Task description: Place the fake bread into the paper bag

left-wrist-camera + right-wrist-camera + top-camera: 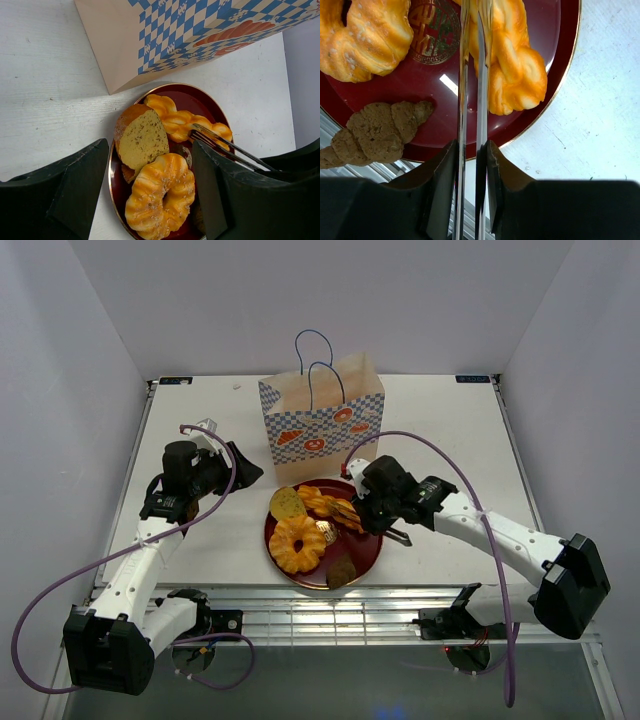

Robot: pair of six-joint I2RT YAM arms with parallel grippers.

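Observation:
The paper bag (322,420) stands upright at the back centre; its checkered side also shows in the left wrist view (200,35). A dark red plate (372,555) in front of it holds fake bread: a ring pastry (298,543), a round tan slice (287,503), a braided twist (335,508) and a brown croissant (342,571). My right gripper (470,150) is shut on metal tongs (470,100), whose narrow arms lie over the twist's (512,70) edge. My left gripper (150,150) is open and empty above the bare table left of the plate, pointing toward the slice (142,140) and ring (160,195).
The plate (445,90) sits near the table's front edge, with a slotted metal rail (330,615) just beyond it. The bag's two blue cord handles (318,365) stand up above its open top. White walls enclose the table on three sides.

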